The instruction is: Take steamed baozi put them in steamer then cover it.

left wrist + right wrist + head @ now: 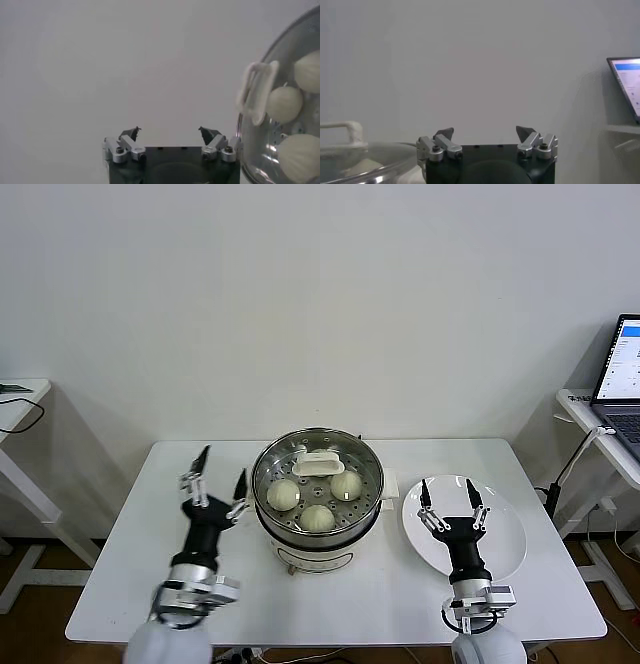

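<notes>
Glass cover [318, 476] seated on steamer [318, 529] at counter [120, 584] centre, three steamed baozi [317, 517] visible inside, left claw [220, 480] spread empty at steamer's nine o'clock, right claw [452, 506] spread empty over white plate [505, 534] at three o'clock

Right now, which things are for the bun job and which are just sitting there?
For the job: steamer; white plate; three buns showing inside; glass cover on top; left gripper and right gripper, both open and empty.

Just there: laptop; table.
</notes>
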Motion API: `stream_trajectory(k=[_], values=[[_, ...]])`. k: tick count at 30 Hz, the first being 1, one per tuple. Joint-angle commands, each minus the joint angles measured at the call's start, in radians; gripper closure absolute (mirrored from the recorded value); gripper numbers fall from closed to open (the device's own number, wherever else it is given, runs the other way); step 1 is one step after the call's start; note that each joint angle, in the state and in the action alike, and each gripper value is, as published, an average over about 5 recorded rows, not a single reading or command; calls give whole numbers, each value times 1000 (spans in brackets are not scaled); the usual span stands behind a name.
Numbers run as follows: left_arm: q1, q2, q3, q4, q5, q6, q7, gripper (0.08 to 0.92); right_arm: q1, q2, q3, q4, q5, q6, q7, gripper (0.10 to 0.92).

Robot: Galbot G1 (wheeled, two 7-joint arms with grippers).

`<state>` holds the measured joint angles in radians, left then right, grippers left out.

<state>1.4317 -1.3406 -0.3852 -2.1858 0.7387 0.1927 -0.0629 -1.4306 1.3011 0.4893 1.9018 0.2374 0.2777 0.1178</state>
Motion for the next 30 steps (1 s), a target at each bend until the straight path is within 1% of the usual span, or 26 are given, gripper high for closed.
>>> stream_trajectory(k=[1, 6, 11, 19, 30], values=[[156, -91, -313, 79, -588, -316, 21, 177, -12, 0, 10, 72, -3, -87, -7, 203], [187, -98, -275, 48, -593, -338, 24, 177, -24, 5, 13, 79, -8, -85, -9, 203], [203, -112, -248, 31, -599, -330, 28, 177, -31, 10, 15, 83, -14, -83, -11, 203], [213, -110, -246, 38, -597, -324, 27, 177, -40, 10, 21, 94, -20, -91, -12, 203], [226, -106, -240, 18, -597, -317, 30, 177, -53, 5, 28, 110, -36, -110, -6, 203]])
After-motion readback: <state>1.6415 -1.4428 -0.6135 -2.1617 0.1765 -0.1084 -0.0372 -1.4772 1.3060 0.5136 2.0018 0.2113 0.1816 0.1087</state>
